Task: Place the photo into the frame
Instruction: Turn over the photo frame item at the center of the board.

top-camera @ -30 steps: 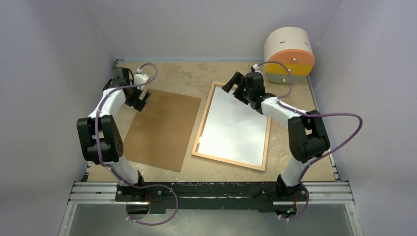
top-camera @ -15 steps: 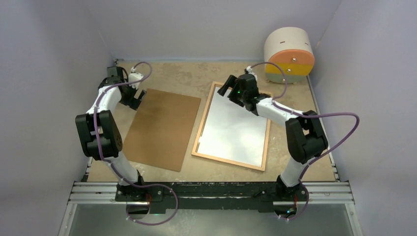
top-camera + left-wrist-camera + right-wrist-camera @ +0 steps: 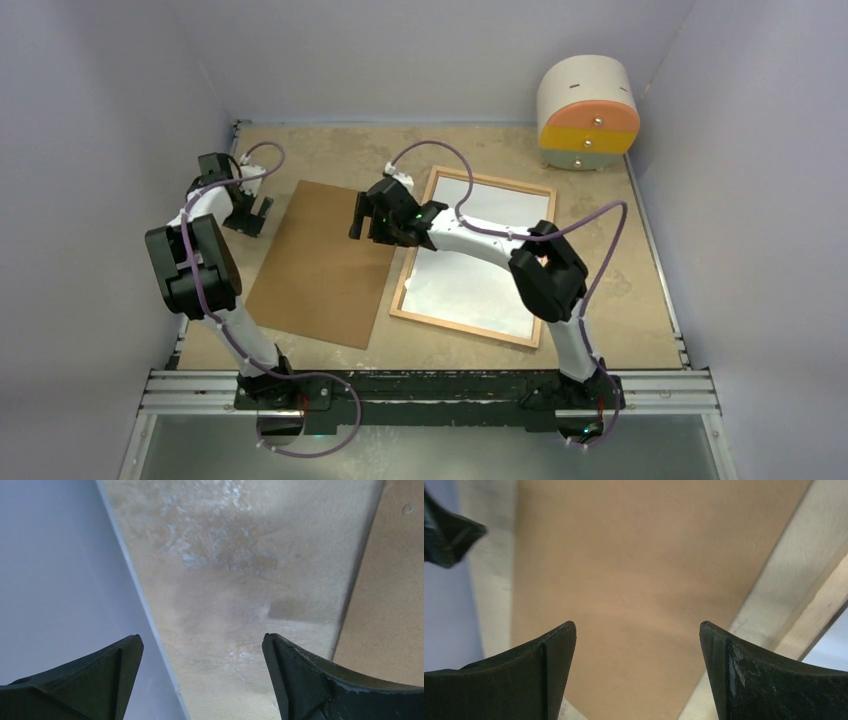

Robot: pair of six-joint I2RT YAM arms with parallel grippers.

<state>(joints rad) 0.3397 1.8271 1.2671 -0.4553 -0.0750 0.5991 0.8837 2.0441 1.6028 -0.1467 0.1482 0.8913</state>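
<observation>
Right claw (image 3: 358,218) hangs spread wide and empty over the far right corner of the brown backing panel (image 3: 320,265). The left claw (image 3: 255,213) is spread and empty too, above bare table (image 3: 350,150) just off the panel's far left corner. The frame (image 3: 545,270) lies flat on the right half of the table, beside the panel without touching it. Its long axis runs near to far, the far end leaning slightly right. The right arm crosses it and hides part of its left moulding and middle. A white sheet (image 3: 480,290) fills it. No printed side shows, so I cannot tell whether this is the photo's blank back. The right wrist view catches only a blurred strip of frame moulding (image 3: 819,615), cut off at the edge.
</observation>
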